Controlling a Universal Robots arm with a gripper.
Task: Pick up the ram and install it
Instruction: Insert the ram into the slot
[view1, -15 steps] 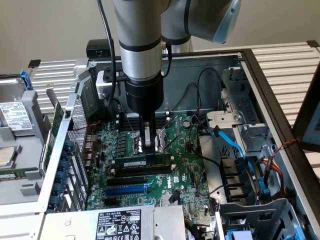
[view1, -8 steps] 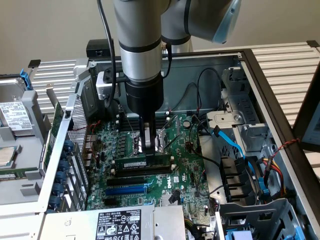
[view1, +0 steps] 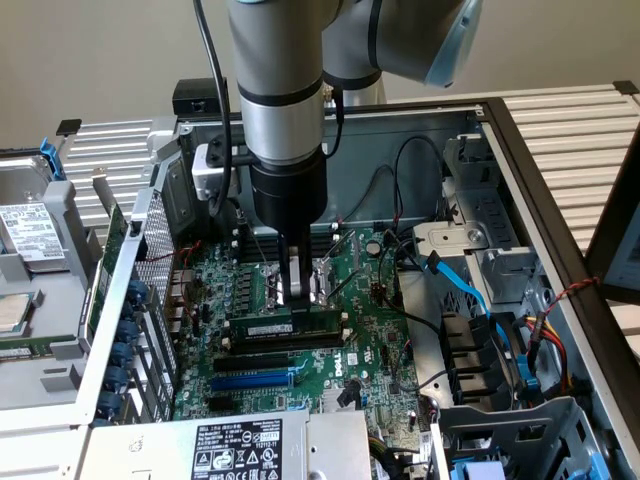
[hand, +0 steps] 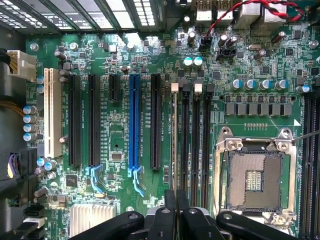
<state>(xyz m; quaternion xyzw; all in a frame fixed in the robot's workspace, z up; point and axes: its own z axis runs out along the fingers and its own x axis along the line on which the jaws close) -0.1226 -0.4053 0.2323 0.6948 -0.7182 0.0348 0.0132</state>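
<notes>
Silver arm (view1: 275, 60), black tool (hand: 176, 193), black cable (view1: 205, 60)

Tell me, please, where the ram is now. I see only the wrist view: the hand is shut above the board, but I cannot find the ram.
Observer: In the exterior view the ram stands upright on its long edge, with the hand shut on its top edge.
Operator: Does it sit level?
Observer: Its top edge runs parallel to the black slot beside it; whether it is fully seated I cannot tell.
Operator: Which way does its label face?
Observer: The white label strip faces the blue slot.
</notes>
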